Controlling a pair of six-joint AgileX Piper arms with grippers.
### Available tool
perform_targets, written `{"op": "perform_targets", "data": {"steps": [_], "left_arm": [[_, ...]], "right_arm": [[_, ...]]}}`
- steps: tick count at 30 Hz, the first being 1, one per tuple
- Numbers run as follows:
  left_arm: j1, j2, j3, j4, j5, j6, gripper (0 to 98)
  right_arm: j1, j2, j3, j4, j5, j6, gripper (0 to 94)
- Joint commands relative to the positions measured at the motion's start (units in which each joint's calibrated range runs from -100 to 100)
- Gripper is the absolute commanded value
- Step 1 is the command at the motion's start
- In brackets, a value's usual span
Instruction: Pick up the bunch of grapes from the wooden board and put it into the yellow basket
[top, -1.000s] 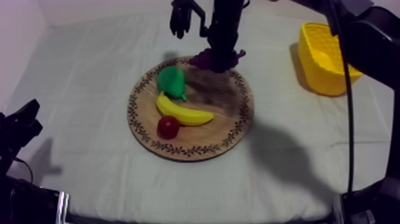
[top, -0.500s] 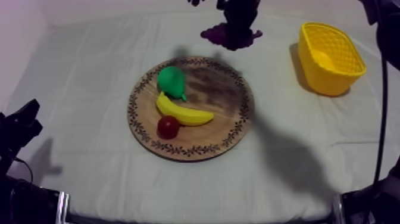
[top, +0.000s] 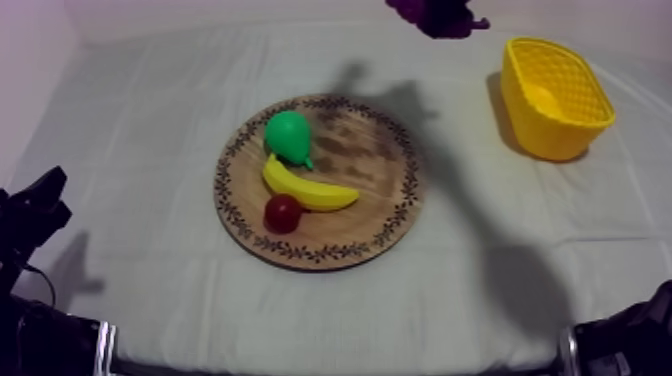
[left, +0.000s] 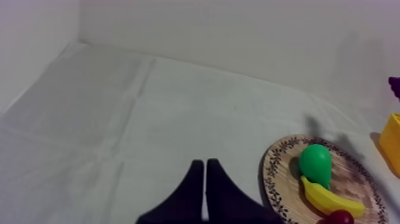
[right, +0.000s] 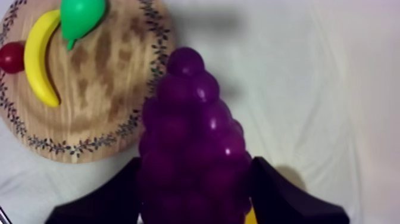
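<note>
Right gripper (right: 196, 182) first: its two black fingers (right: 113, 199) are clamped on either side of the bunch of grapes (right: 193, 137), so it has the fruit firmly in hold. The purple cluster hangs in the air, off the board (right: 107, 77) and above the grey-white cloth of the bench (top: 150, 130). From above, the grapes sit high at the far side of the scene, beyond the board's far rim and toward the basket (top: 555, 95), but not over it. Their shadow, with the arm's, falls on the cloth just past the board's far edge.

On the board itself, three fruits lie grouped toward its left half: a green pear (top: 287, 135) at the far side, a banana (top: 305, 188) curved just in front of it and touching it, and a small red fruit (top: 283, 212) tucked against the banana's near side. The right half of the board is bare wood.

The yellow basket stands on the cloth at the right, well apart from the board.

Over at the left, the left gripper (left: 205, 190) rests low near the bench's front corner, its fingers pressed together in a narrow wedge with nothing between them, pointing across the cloth beside the board.
</note>
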Motion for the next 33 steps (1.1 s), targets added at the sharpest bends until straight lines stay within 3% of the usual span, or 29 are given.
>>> {"op": "perform_targets", "data": {"steps": [1,23,33], "left_arm": [[0.00,0.00,-0.02,-0.02,-0.01,0.00,0.1],[0.00,0.00,-0.02,-0.02,-0.01,0.00,0.1],[0.00,0.00,-0.02,-0.02,-0.01,0.00,0.1]], "right_arm": [[0.77,-1.12,0.27,0.26,-0.32,-0.59,28.5],[14.79,-6.10,2.94,3.39,-4.93,-8.25,29.2],[17.61,-6.11,9.81,4.35,-8.76,-11.97,28.7]]}}
